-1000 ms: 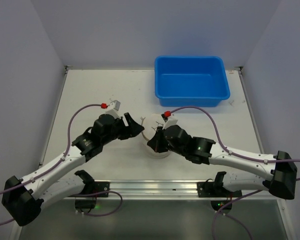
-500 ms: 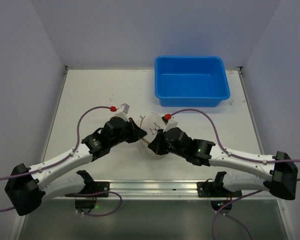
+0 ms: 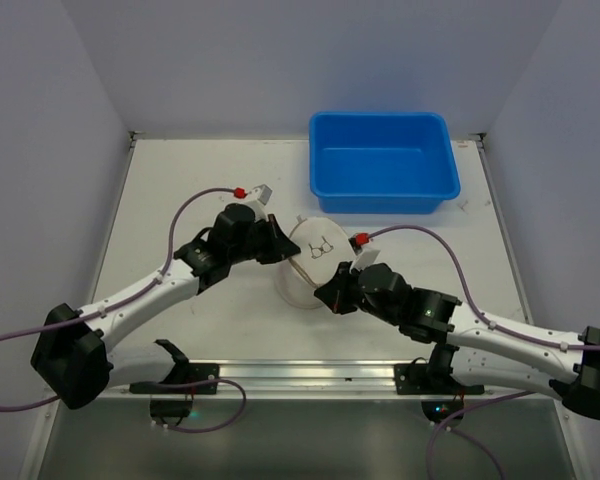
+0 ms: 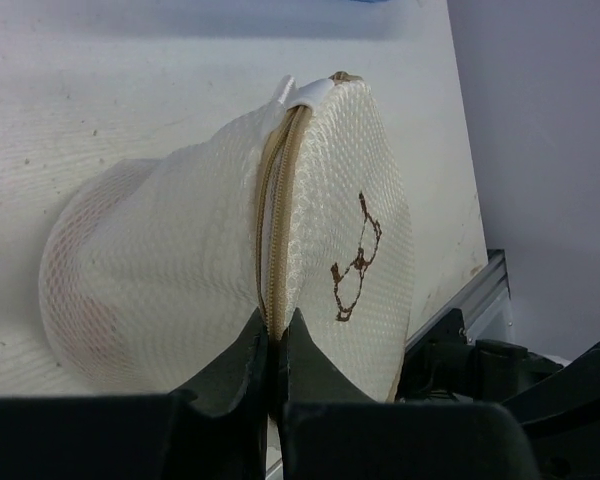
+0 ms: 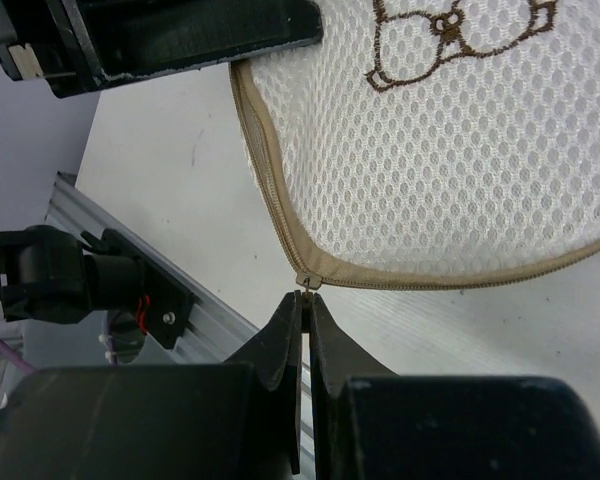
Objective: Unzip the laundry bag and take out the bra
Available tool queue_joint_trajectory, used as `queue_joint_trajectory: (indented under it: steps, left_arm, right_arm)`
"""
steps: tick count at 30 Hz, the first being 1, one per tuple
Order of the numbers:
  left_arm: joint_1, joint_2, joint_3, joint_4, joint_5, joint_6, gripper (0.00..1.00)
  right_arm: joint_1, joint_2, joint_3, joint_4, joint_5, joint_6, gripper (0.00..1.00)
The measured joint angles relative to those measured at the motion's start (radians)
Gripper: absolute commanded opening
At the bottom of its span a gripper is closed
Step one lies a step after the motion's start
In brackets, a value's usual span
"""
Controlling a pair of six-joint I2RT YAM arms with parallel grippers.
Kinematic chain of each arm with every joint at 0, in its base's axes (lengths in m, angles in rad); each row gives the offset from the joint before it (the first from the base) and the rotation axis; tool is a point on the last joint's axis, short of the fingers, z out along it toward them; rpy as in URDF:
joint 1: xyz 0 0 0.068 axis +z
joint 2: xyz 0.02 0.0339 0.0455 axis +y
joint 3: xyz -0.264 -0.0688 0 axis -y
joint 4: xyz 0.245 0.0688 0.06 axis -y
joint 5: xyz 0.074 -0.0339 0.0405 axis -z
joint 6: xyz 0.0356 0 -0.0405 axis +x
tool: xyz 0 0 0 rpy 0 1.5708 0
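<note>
Left gripper pinches zipper band of laundry bag; right gripper clamps zipper slider, pull tab hidden between tips.

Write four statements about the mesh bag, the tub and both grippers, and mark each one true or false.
1. The small round white mesh laundry bag lies inside the blue plastic tub. False: it sits on the white table, nearer than the tub.
2. The left gripper is shut on the bag's tan zipper band. True.
3. The right gripper gapes wide open. False: it is shut on the zipper pull.
4. The bag is tipped, its face with the brown bra outline turned sideways. True.
</note>
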Motion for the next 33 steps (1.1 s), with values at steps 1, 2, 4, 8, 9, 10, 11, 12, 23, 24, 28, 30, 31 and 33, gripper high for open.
queue_joint_trajectory:
  steps: [1, 2, 4, 8, 9, 10, 11, 12, 23, 24, 28, 30, 31, 33]
  left_arm:
    - [0.000, 0.016, 0.023, -0.002, 0.014, 0.013, 0.00]
    - [0.000, 0.026, 0.040, -0.005, 0.023, 0.026, 0.03]
    - [0.000, 0.029, 0.063, -0.013, 0.032, 0.050, 0.20]
    - [0.010, 0.029, 0.084, -0.025, -0.002, 0.095, 0.66]
    - [0.015, 0.028, 0.085, -0.027, -0.014, 0.094, 0.82]
    - [0.020, 0.026, 0.085, -0.034, -0.024, 0.096, 0.87]
    - [0.023, 0.020, 0.082, -0.042, -0.031, 0.086, 0.91]
    - [0.025, 0.006, 0.071, -0.041, -0.040, 0.080, 0.95]
    - [-0.039, -0.251, -0.110, -0.069, -0.112, -0.035, 0.77]
    - [-0.058, -0.239, -0.124, -0.063, -0.116, -0.045, 0.70]
    - [-0.118, -0.167, -0.159, -0.042, -0.114, -0.090, 0.30]
    - [-0.134, -0.133, -0.159, -0.009, -0.106, -0.103, 0.05]
    - [-0.138, -0.124, -0.158, 0.006, -0.103, -0.111, 0.00]
    - [-0.142, -0.120, -0.156, 0.019, -0.101, -0.111, 0.00]
  right_arm:
    - [0.000, -0.005, 0.000, -0.003, 0.000, -0.005, 0.00]
    - [-0.001, -0.006, 0.000, -0.003, 0.000, -0.009, 0.00]
    - [-0.002, -0.005, 0.000, 0.001, -0.002, -0.015, 0.00]
    - [0.000, 0.037, 0.011, 0.014, -0.048, -0.023, 0.00]
    - [0.002, 0.066, 0.023, 0.015, -0.056, -0.025, 0.00]
    - [0.002, 0.089, 0.033, 0.014, -0.067, -0.025, 0.00]
    - [0.002, 0.115, 0.047, 0.015, -0.076, -0.025, 0.00]
    - [0.002, 0.140, 0.063, 0.015, -0.080, -0.025, 0.00]
    - [0.002, 0.270, 0.187, 0.057, -0.103, -0.024, 0.00]
    - [0.002, 0.275, 0.187, 0.060, -0.106, -0.024, 0.00]
    - [0.002, 0.285, 0.187, 0.061, -0.119, -0.020, 0.00]
    - [0.002, 0.285, 0.183, 0.051, -0.123, -0.020, 0.00]
    - [0.002, 0.284, 0.177, 0.050, -0.123, -0.019, 0.00]
    - [0.002, 0.271, 0.151, 0.056, -0.122, -0.014, 0.00]
